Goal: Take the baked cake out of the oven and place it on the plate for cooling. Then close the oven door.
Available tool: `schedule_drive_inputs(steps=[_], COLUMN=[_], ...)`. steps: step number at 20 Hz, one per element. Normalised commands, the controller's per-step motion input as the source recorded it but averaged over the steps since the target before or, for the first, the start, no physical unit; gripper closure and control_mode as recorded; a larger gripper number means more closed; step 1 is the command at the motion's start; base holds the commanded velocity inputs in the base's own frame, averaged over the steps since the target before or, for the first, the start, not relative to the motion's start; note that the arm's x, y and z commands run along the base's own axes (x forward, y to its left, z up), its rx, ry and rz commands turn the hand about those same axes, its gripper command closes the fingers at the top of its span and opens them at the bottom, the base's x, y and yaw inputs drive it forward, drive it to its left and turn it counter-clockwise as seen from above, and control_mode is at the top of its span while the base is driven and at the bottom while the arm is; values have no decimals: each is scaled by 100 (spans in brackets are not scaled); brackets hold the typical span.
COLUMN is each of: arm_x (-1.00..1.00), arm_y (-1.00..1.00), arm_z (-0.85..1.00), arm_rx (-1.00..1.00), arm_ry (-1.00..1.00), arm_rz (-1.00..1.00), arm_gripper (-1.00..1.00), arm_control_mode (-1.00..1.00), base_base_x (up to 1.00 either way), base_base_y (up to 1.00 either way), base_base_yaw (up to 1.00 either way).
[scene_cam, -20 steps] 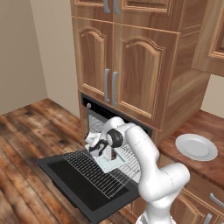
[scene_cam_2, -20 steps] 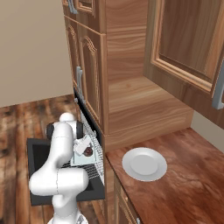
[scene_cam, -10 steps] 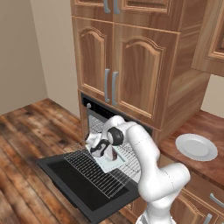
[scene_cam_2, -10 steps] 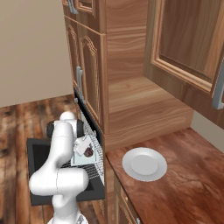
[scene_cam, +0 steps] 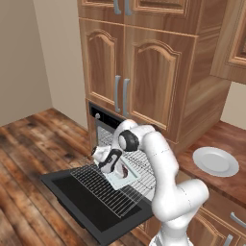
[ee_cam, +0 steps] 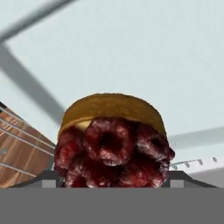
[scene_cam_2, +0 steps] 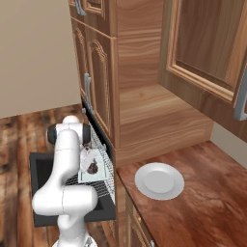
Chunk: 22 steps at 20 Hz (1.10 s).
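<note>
One small dark-brown, berry-topped baked cake [ee_cam: 113,142] sits on the pale rectangular tray [scene_cam: 126,177] on the pulled-out wire rack [scene_cam: 108,185], above the lowered black oven door [scene_cam: 91,204]. The gripper [scene_cam: 115,166] has narrowed its fingers around the cake over the past second; whether they grip yet, I cannot tell. The round white plate [scene_cam_2: 159,180] waits on the reddish-brown worktop [scene_cam_2: 207,202], beside wooden cabinetry [scene_cam: 144,72].

Base views flank the oven [scene_cam: 103,126]; hand view hugs the cake [ee_cam: 113,142].
</note>
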Motion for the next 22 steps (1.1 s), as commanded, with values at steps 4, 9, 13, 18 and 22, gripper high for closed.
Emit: schedule_drive_inputs(steps=[4,9,13,18,22], arm_x=[-54,-58,-58,-48,-46], arm_y=[10,0,0,0,0], arm_z=[85,100,100,100,100], arm_rx=[15,16,15,13,9], arm_ry=[0,-5,-7,-3,-1], arm_rz=[13,12,10,9,7], arm_gripper=[100,100,100,100,100], arm_control_mode=[-100,-100,-100,-100,-100], base_base_x=[0,0,0,0,0], base_base_y=[0,0,0,0,0], base_base_yaw=[0,0,0,0,0])
